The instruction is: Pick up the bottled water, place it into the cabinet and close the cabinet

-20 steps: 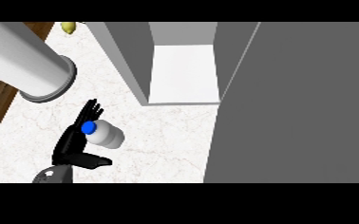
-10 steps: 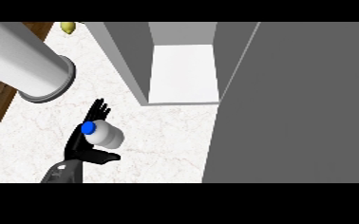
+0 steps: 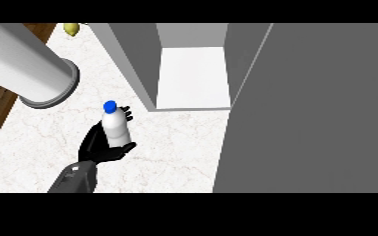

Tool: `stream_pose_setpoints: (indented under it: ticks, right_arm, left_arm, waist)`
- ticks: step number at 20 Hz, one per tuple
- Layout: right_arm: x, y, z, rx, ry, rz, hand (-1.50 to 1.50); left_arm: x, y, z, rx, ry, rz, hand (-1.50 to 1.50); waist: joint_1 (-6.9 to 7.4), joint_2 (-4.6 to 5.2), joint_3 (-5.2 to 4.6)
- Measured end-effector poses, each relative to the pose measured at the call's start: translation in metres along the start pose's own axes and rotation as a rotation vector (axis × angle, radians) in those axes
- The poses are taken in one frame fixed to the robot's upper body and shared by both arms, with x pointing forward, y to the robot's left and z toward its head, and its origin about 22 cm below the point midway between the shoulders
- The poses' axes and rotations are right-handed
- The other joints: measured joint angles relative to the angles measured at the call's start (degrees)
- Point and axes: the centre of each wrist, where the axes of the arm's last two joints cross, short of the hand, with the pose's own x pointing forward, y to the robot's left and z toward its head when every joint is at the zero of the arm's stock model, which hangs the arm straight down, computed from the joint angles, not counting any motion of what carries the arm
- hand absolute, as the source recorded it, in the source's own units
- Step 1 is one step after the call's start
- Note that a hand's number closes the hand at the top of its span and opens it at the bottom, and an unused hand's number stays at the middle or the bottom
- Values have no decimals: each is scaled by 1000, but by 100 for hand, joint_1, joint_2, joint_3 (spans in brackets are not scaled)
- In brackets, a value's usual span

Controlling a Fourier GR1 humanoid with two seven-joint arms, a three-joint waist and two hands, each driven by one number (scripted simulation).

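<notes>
The bottled water (image 3: 117, 129), white with a blue cap, stands tilted in my left hand (image 3: 98, 147), cap toward the far side. The hand sits at the lower left of the head view, fingers curled behind the bottle and thumb round its near side. The cabinet (image 3: 193, 77) stands open just right of and beyond the bottle, showing a bare white floor inside. Its grey door (image 3: 310, 120) is swung open and fills the right side of the view. My right hand does not show.
A big light-grey cylinder (image 3: 33, 72) reaches in from the upper left above the marble counter (image 3: 177, 150). A small yellow fruit (image 3: 71, 28) lies at the far left corner. The counter's wooden edge (image 3: 9, 107) runs down the left.
My left hand is closing round the bottle and has tipped it away from me, a little rightward toward the cabinet. The bottle's cap now points farther away.
</notes>
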Motion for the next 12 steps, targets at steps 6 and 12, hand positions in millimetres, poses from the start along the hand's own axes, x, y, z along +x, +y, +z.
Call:
stream_pose_setpoints:
  ticks: [6, 12]
  right_arm:
    - [-2, -10, 2, -31, -1, 43, -150]
    - [-7, -17, 6, -47, -15, 68, -150]
  left_arm:
    - [-6, -15, -6, -60, 6, 25, 150]
    - [-2, -28, -18, -65, -104, -93, 150]
  waist:
    - [11, -3, 2]
    - [19, -4, 4]
